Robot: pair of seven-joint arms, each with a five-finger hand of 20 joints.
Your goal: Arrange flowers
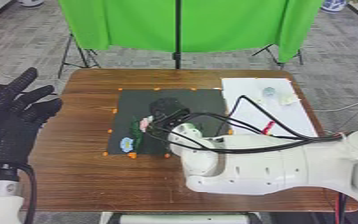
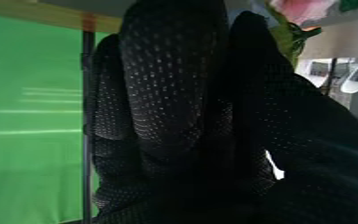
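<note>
In the head view, my right hand (image 1: pixel 167 108) is low over the dark mat (image 1: pixel 144 97), just beside a pink flower (image 1: pixel 145 123) with green leaves. A blue flower (image 1: pixel 127 144) lies nearer the mat's front left corner. The right wrist view has my right hand (image 2: pixel 167 100) with fingers fairly straight and the thumb close alongside; past the thumb are pink petals (image 2: pixel 305 10) and a green leaf (image 2: pixel 286 42). I see nothing held in it. My left hand (image 1: pixel 14 120) is raised at the table's left edge, fingers spread and empty.
A white sheet (image 1: pixel 246 90) at the table's right holds a pale blue-green piece (image 1: pixel 269 92) and a whitish piece (image 1: pixel 289 99). Orange bits edge the mat. Black cables loop over my right arm. A green curtain (image 1: pixel 229 25) hangs behind the table.
</note>
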